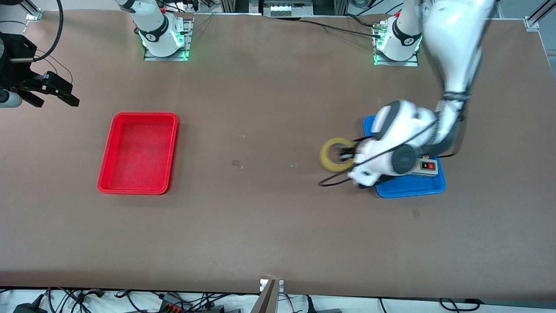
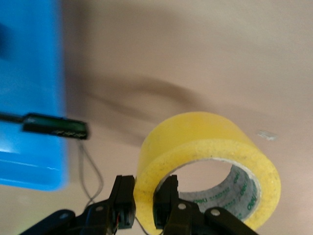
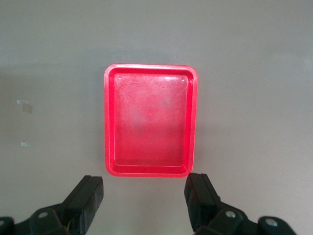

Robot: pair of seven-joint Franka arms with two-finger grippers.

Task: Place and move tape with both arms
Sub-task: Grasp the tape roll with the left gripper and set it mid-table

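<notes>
Here my left gripper (image 2: 145, 201) pinches the tape (image 2: 208, 164) wall beside the blue tray (image 1: 410, 187) (grip firm, carry level); my right gripper (image 3: 144, 198) waits, fingers spread and empty.

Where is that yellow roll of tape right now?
The tape is pinched by its wall in the left gripper, just beside the blue tray, toward the left arm's end of the table.

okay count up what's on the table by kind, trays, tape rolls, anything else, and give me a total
Trays: 2, the red tray and the blue tray
Tape rolls: 1, the tape in the left gripper
Switch boxes: 1, switch box in the blue tray
Total in sight: 4
</notes>
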